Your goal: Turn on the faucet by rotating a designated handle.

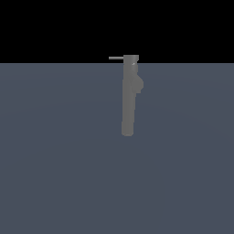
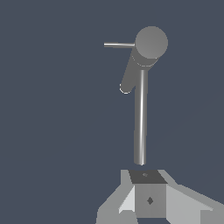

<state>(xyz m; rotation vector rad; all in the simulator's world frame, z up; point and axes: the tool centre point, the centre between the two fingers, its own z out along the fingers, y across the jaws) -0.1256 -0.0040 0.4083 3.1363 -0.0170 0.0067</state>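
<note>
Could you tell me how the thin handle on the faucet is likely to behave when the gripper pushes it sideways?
The handle is a slim straight rod, so it probably stays stiff and swings rather than bends. Joined to the faucet at one end, it likely pivots there. Its smooth, narrow surface may let the gripper slide off.

gripper (image 2: 148, 192) low in wrist view (pale blocky parts), jaw state perhaps unreadable

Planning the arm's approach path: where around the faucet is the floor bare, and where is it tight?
The grey floor is bare on both sides of the faucet and below its rounded end in the exterior view. It is tight only at the column's top, where the handle juts toward the exterior view's left, and by the side bump.
</note>
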